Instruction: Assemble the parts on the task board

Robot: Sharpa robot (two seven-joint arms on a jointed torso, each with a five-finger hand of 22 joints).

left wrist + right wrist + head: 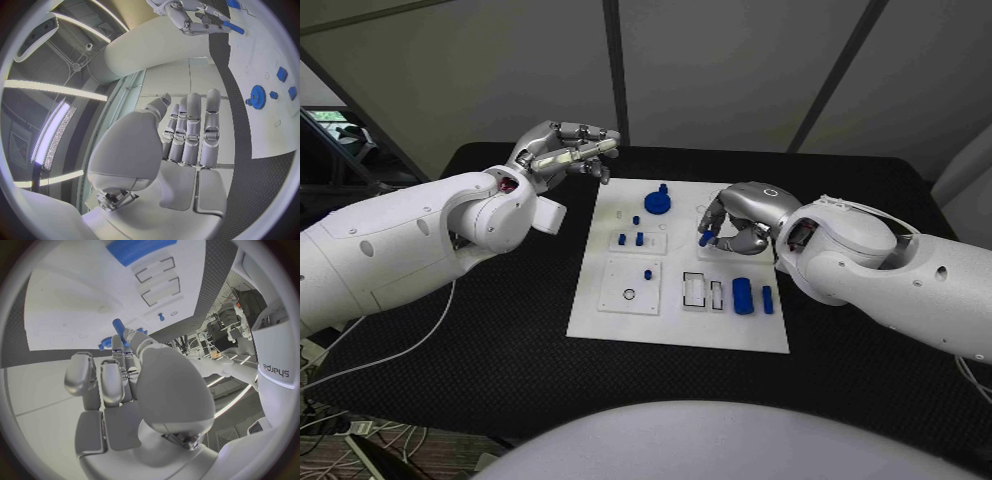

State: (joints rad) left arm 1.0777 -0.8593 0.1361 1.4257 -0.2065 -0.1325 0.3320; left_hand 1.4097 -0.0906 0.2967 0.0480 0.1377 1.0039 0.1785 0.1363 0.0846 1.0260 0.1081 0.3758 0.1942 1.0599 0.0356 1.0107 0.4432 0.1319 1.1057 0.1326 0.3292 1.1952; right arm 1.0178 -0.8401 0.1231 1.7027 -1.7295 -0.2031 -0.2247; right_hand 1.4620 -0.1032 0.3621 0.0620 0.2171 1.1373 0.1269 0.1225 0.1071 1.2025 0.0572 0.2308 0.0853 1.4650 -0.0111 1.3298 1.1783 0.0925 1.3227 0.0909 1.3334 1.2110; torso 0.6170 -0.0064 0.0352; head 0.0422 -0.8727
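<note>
The white task board (678, 320) lies in the middle of the black table. My right hand (740, 213) hovers over its right rear part and pinches a small blue peg (705, 237), which sticks out past the fingertips in the right wrist view (118, 326) and also appears in the left wrist view (232, 27). My left hand (568, 147) is raised off the board's back left corner with straight fingers (190, 132) and nothing in it. A blue gear (656, 200) stands near the board's back edge, with several short blue pegs (638, 240) in front of it.
Two blue oblong blocks (743, 295) lie on the board's right side beside two empty rectangular slots (695, 290). A raised white square plate (632, 288) carries one blue peg (648, 272). Bare black table (516, 330) surrounds the board; a cable (437, 315) hangs at the left.
</note>
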